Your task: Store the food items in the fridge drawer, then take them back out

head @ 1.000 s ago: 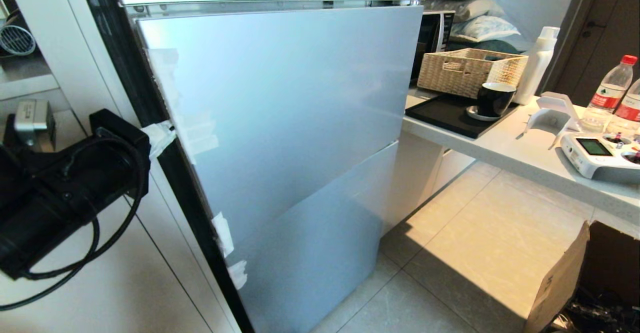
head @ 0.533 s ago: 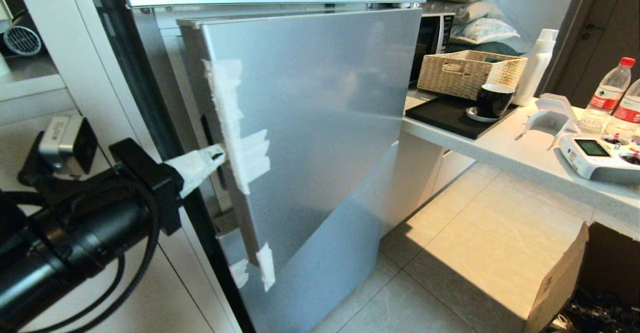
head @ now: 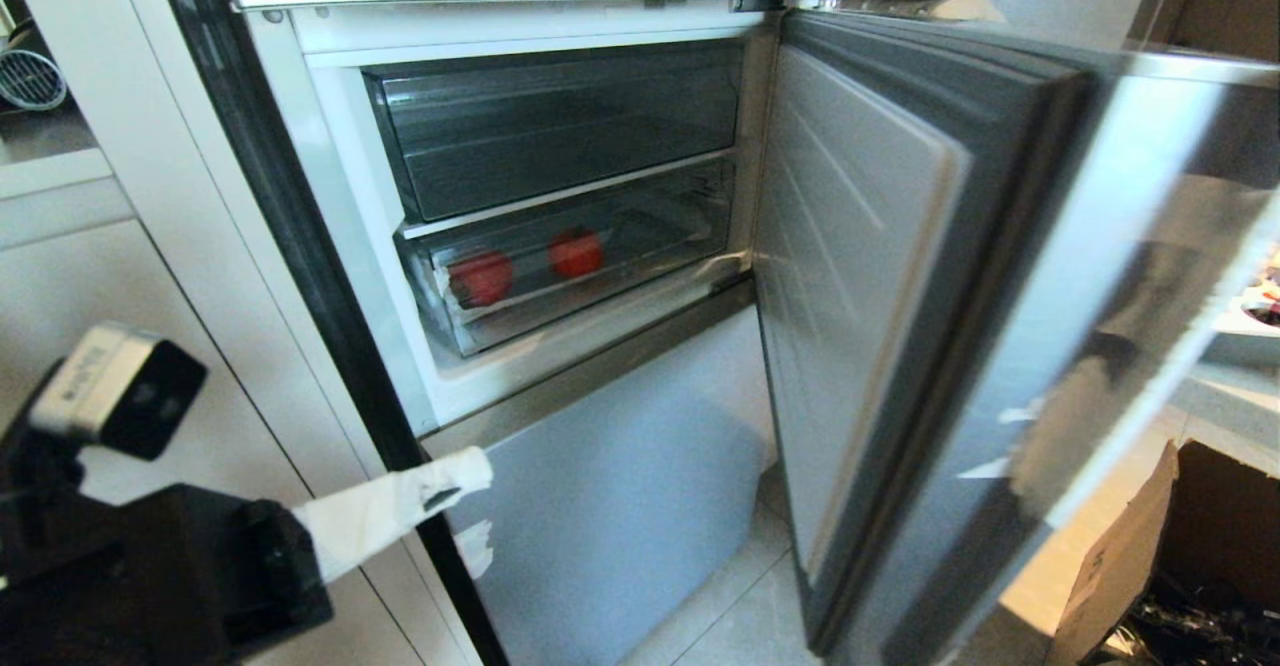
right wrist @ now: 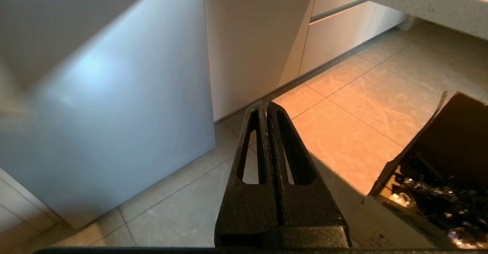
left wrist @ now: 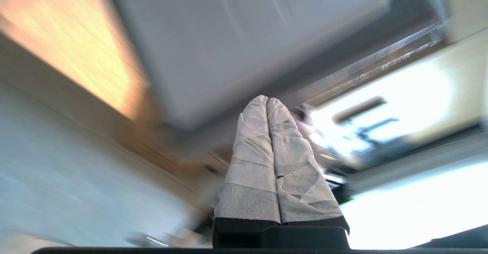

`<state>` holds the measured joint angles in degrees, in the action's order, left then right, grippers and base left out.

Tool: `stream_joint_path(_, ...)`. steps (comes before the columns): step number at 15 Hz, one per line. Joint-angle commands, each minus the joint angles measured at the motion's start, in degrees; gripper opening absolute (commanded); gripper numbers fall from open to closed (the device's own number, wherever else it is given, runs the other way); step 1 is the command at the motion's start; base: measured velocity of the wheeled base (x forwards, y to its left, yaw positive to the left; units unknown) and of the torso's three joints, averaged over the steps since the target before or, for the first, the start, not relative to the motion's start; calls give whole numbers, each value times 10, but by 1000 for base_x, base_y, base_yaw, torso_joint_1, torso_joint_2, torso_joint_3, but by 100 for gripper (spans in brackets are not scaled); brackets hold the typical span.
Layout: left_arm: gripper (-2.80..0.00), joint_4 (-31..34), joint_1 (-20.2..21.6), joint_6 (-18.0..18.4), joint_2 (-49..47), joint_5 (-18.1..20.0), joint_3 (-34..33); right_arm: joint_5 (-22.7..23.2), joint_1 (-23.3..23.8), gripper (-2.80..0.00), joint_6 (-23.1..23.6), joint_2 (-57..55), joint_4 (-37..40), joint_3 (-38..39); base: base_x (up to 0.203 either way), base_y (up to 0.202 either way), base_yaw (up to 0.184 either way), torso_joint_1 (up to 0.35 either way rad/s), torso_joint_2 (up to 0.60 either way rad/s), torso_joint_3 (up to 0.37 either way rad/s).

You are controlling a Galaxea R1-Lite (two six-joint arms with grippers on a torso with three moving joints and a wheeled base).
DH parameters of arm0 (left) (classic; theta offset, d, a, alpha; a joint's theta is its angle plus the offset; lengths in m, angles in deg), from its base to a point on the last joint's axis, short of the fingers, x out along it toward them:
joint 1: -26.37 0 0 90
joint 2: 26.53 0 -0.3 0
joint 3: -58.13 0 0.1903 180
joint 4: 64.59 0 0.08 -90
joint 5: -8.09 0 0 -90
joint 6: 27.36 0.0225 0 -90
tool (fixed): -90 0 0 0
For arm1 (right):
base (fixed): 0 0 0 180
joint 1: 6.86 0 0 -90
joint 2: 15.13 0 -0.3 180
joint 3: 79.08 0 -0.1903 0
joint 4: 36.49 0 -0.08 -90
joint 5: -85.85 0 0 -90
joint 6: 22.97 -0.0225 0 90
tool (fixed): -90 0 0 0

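The fridge's middle door (head: 880, 296) stands wide open, swung out to the right. Inside, the lower clear fridge drawer (head: 655, 246) is pushed in, and two roundish red food items (head: 481, 277) (head: 576, 252) lie in it side by side. My left gripper (head: 478, 468) (left wrist: 267, 99), its fingers wrapped in white, is shut on nothing at the lower left, below the compartment and close to the fridge's dark side edge. My right gripper (right wrist: 265, 105) hangs shut over the floor tiles, empty, and does not appear in the head view.
A taller clear bin (head: 560, 126) sits above the drawer. The lower fridge door (head: 620, 506) is shut. White cabinets (head: 150, 246) stand on the left. An open cardboard box (head: 1150, 556) (right wrist: 438, 177) rests on the floor at the right, behind the swung door.
The middle door went from shut to wide open, showing both bins and the red items. My left gripper left the door's taped edge and dropped down to the lower left.
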<state>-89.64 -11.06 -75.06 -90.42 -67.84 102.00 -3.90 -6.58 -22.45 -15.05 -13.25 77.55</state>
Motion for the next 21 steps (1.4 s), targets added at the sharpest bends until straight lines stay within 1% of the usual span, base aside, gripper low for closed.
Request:
stream_joint_path(1, -280, 96, 33, 149, 116, -31, 11, 0, 0, -280, 0, -1, 0, 0, 0, 0, 0, 0, 0, 0)
stream_joint_path(2, -280, 155, 45, 226, 169, -59, 23, 0, 0, -280, 0, -1, 0, 0, 0, 0, 0, 0, 0, 0)
stream_joint_path(4, -280, 279, 58, 362, 285, -123, 53, 0, 0, -280, 0, -1, 0, 0, 0, 0, 0, 0, 0, 0)
stream_joint_path(5, -280, 349, 63, 414, 337, -156, 67, 0, 0, -280, 0, -1, 0, 0, 0, 0, 0, 0, 0, 0)
stream_joint_path(6, -280, 418, 73, 451, 387, -188, 79, 0, 0, -280, 0, -1, 0, 0, 0, 0, 0, 0, 0, 0)
stream_joint_path(7, -280, 472, 103, 475, 426, -217, 84, 0, 0, -280, 0, -1, 0, 0, 0, 0, 0, 0, 0, 0)
stream_joint_path(8, -280, 497, 148, 487, 444, -236, 81, 0, 0, -280, 0, -1, 0, 0, 0, 0, 0, 0, 0, 0)
stream_joint_path(9, -280, 513, 203, 496, 457, -259, 69, 0, 0, -280, 0, -1, 0, 0, 0, 0, 0, 0, 0, 0)
stream_joint_path(10, -280, 522, 242, 495, 467, -298, 44, 0, 0, -280, 0, -1, 0, 0, 0, 0, 0, 0, 0, 0)
stream_joint_path(11, -280, 522, 255, 483, 471, -357, 18, 0, 0, -280, 0, -1, 0, -1, 0, 0, 0, 0, 0, 0)
stream_joint_path(12, -280, 524, 264, 475, 471, -389, -14, 0, 0, -280, 0, -1, 0, 0, 0, 0, 0, 0, 0, 0)
stream_joint_path(13, -280, 524, 271, 472, 457, -381, -41, 0, 0, -280, 0, -1, 0, 0, 0, 0, 0, 0, 0, 0)
stream_joint_path(15, -280, 521, 280, 464, 426, -353, -104, 0, 0, -280, 0, -1, 0, 0, 0, 0, 0, 0, 0, 0)
stream_joint_path(17, -280, 525, 287, 452, 422, -342, -148, 0, 0, -280, 0, -1, 0, 0, 0, 0, 0, 0, 0, 0)
stream_joint_path(18, -280, 527, 304, 445, 417, -338, -149, 0, 0, -280, -1, -1, 0, 0, 0, 0, 0, 0, 0, 0)
stream_joint_path(19, -280, 528, 331, 443, 412, -337, -149, 0, 0, -280, -1, -1, 0, 0, 0, 0, 0, 0, 0, 0)
stream_joint_path(21, -280, 530, 403, 444, 398, -336, -149, 0, 0, -280, -1, -1, 0, 0, 0, 0, 0, 0, 0, 0)
